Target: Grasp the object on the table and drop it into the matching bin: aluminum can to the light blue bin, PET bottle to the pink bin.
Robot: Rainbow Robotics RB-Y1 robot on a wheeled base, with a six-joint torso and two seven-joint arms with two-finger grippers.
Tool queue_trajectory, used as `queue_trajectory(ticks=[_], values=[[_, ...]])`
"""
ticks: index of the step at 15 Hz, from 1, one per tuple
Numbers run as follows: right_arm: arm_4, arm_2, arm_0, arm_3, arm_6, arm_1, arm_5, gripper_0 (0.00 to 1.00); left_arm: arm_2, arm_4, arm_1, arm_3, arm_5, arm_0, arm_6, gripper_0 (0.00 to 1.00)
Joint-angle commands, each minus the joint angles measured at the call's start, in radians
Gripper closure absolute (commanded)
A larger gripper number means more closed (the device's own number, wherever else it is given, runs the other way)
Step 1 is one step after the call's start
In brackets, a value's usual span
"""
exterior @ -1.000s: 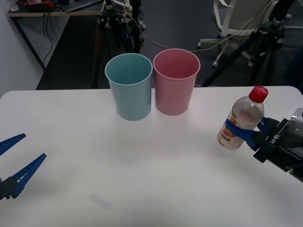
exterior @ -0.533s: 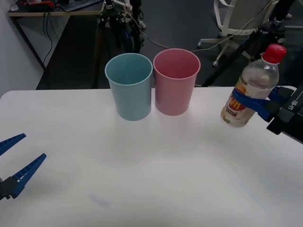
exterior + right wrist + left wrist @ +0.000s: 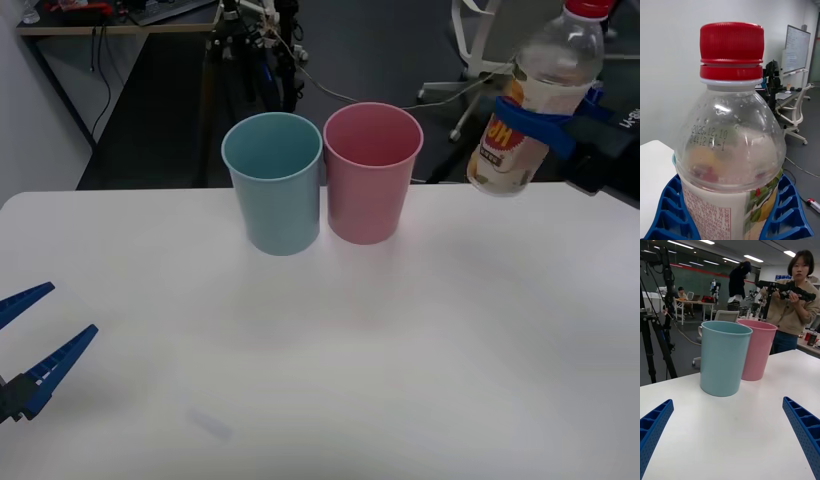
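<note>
I have the bottle (image 3: 535,105) pinched in my right tool (image 3: 545,122), the blue ribbed fingers (image 3: 788,210) clamped on either side of the label band. It hangs in the air, clear of the desk (image 3: 320,340), over the desk's right part as seen from the front. Its long axis is close to upright, leaning a little, red cap (image 3: 588,8) on top and the base lowest.

What the coming move turns on, as I judge it: the pink bin (image 3: 371,172) lies to the left of the bottle and lower, with its open mouth facing up. The bottle's base sits at about rim level or just under it, and well apart from it sideways. So I need to carry it across toward my left, keep it above the rim, and let go only once the base is over the opening. The blue bin (image 3: 275,182) stands touching or just beside the pink one on its far side from the bottle, so overshooting would put it in the wrong bin.

The bottle is clear thin plastic with an orange-and-white label and looks nearly empty, so light and slightly squashy in the grip. Both bins are smooth, round, tapering plastic with rolled rims.

My left tool (image 3: 25,345) sits spread wide, low over the near left of the desk, idle and well apart from the bins.
</note>
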Motion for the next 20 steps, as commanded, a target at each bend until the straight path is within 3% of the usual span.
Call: queue_trajectory(ticks=[1, 4, 11, 20], values=[[-0.015, 0.178, -0.229, 0.068, -0.01, -0.007, 0.022, 1.0, 0.0, 0.0, 0.0, 0.0, 0.0, 0.0, 0.0, 0.0], [-0.026, 0.42, -0.506, 0.2, -0.012, 0.038, 0.028, 1.0, 0.0, 0.0, 0.0, 0.0, 0.0, 0.0, 0.0, 0.0], [-0.031, 0.733, -0.878, 0.495, -0.015, 0.214, 0.054, 1.0, 0.0, 0.0, 0.0, 0.0, 0.0, 0.0, 0.0, 0.0], [0.023, 0.753, -0.973, 0.786, 0.016, 0.469, 0.054, 1.0, 0.0, 0.0, 0.0, 0.0, 0.0, 0.0, 0.0, 0.0]])
